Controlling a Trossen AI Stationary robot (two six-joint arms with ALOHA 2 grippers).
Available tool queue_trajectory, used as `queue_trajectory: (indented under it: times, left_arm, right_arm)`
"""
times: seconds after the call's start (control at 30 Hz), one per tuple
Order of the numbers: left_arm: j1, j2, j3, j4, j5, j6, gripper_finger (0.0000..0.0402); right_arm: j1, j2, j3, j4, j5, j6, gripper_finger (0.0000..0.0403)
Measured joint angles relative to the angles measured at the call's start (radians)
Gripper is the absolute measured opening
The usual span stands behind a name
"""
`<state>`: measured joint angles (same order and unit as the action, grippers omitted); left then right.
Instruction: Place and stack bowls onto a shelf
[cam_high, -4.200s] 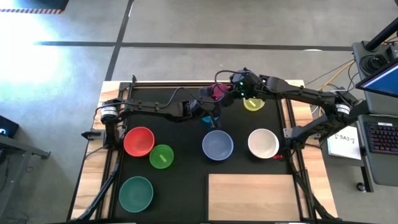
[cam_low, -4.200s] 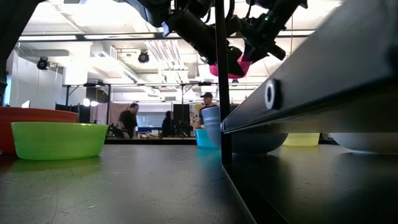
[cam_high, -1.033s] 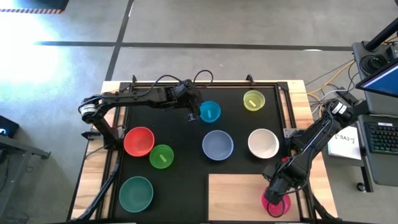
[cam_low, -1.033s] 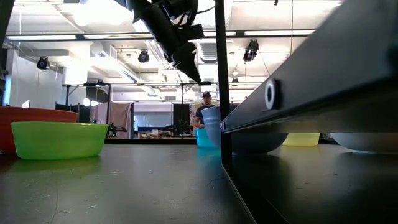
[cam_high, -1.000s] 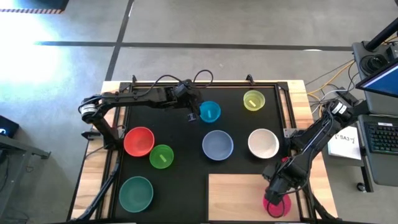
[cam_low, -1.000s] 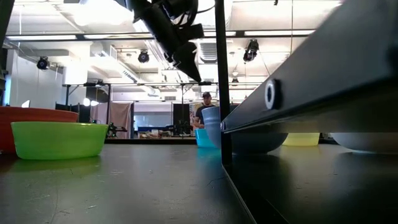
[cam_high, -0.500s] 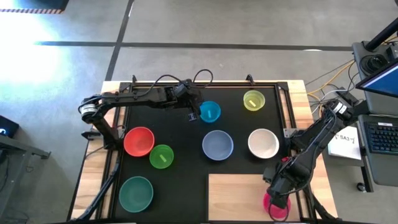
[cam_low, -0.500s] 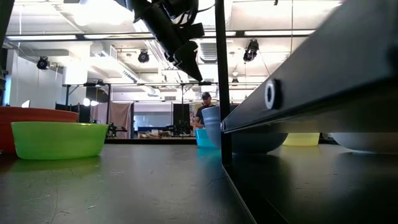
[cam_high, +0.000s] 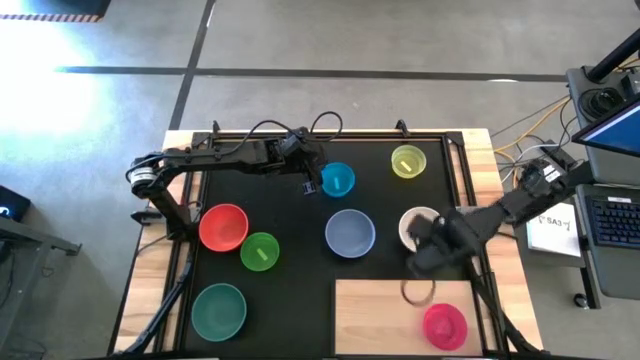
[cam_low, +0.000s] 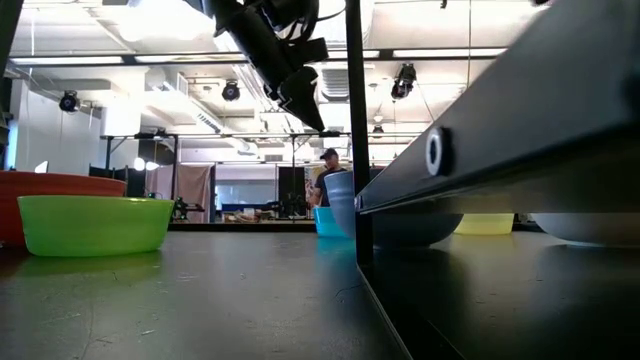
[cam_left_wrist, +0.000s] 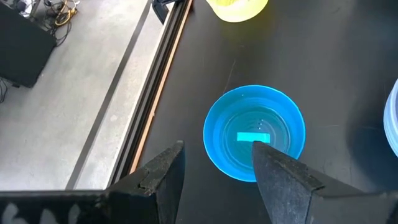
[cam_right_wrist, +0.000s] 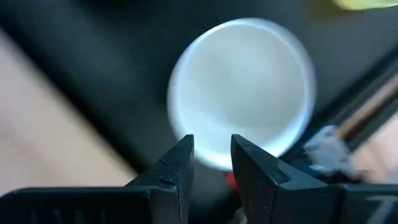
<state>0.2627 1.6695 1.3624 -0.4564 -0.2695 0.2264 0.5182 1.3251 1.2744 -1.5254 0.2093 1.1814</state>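
Right hand hangs over the white bowl nr the table's right edge, fingers a narrow gap apart, nothing in them; prob lining up on that rim for the next carry, as the wrist view looks straight down into it. Magenta bowl sits alone in the shelf's right front corner, leaving room for more alongside. Left hand hovers just beside the blue bowl at the back centre, fingers wide apart, empty, waiting w/ one finger over the rim. Yellow bowl is at back right; the rest are on the mat. Blue bowl has a cyan sticker inside, no readable writing on it
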Motion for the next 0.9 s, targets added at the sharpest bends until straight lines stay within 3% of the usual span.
queue_trajectory:
  times: [0.27, 0.5, 0.67, 0.9]
  left_arm:
    - [0.0, 0.0, 0.0, -0.002, 0.0, 0.0, 0.0169]
    - [0.0, 0.0, 0.0, -0.018, 0.0, 0.022, 0.0169]
    - [0.001, 0.0, 0.0, -0.035, 0.0, 0.026, 0.0169]
    - [0.001, 0.001, 0.0, -0.059, 0.0, 0.026, 0.0169]
  right_arm:
    - [-0.378, -0.067, -0.061, 0.094, 0.001, -0.293, 0.0096]
    - [-0.646, -0.103, -0.118, 0.279, -0.01, -0.568, 0.0096]
    - [-0.793, -0.093, -0.179, 0.394, -0.042, -0.711, 0.0102]
    - [-0.938, -0.059, -0.266, 0.531, -0.053, -0.885, 0.0149]
